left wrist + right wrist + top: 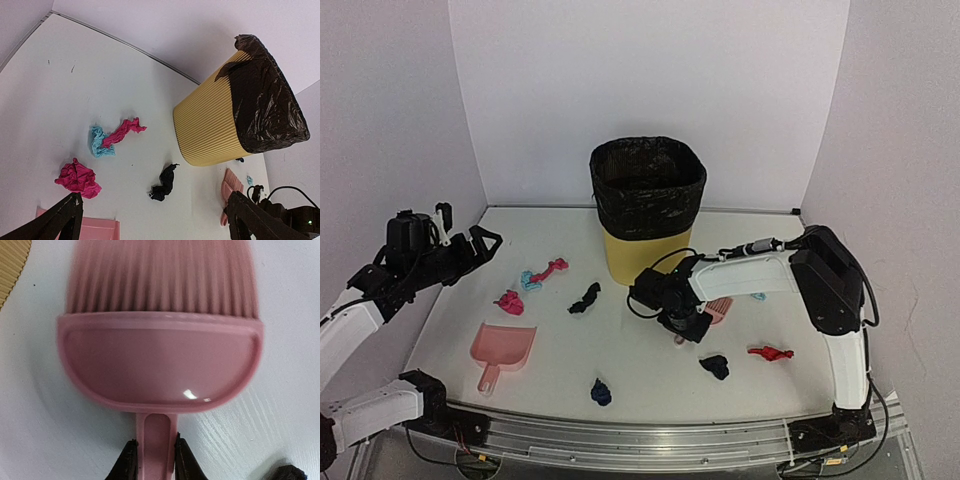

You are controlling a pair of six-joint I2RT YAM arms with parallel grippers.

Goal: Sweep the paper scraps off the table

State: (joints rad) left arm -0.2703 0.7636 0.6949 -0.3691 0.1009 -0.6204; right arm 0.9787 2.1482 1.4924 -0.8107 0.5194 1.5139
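Paper scraps lie over the white table (650, 375): a pink wad (508, 302), a light blue bit (528, 280), a pink strip (550, 268), a black twist (585, 298), a navy bit (601, 392), a black bit (715, 366), a red bit (771, 353). My right gripper (682, 325) is shut on the handle of the pink brush (160, 360), bristles pointing away, low over the table; its fingers (129, 462) pinch the handle. My left gripper (480, 245) is open and empty, raised over the left side, left of the pink wad (77, 177) and black twist (164, 183).
A yellow bin (645, 210) with a black liner stands at mid back. The pink dustpan (502, 350) lies at the front left. A metal rail (650, 435) runs along the front edge. White walls close off three sides.
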